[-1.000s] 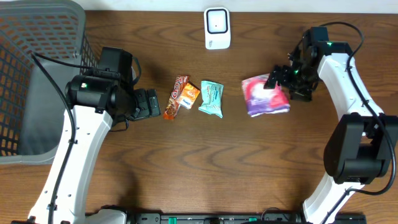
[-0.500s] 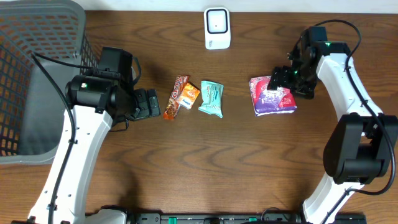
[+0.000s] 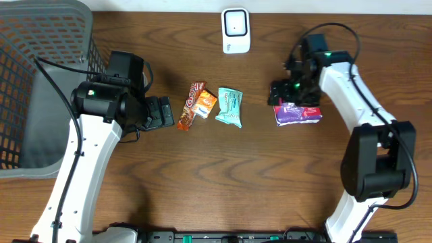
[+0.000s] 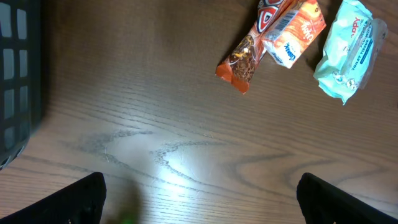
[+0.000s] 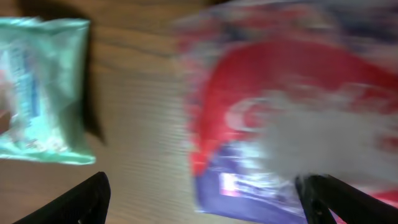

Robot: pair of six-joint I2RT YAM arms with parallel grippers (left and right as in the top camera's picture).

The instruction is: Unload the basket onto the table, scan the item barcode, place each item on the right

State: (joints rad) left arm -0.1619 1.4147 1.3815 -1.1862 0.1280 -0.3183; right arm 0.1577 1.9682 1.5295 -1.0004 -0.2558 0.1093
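Overhead, the left gripper [image 3: 162, 111] gapes wide just left of a brown snack bar wrapper [image 3: 186, 116], an orange packet [image 3: 203, 103] and a teal pouch [image 3: 229, 106]. Further right, the red-and-purple plastic packet [image 3: 298, 113] lies on the wooden table [image 3: 216, 175]. The right gripper [image 3: 280, 92] is spread wide over its left edge.

White arm links [image 3: 71, 175], black joints [image 3: 101, 100], looping black cables [image 3: 331, 28].

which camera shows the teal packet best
Left wrist: the teal packet lies large and sharp, its printing visible. Overhead shows it whole but small, beside the orange packet. Right wrist shows it blurred at the left edge.
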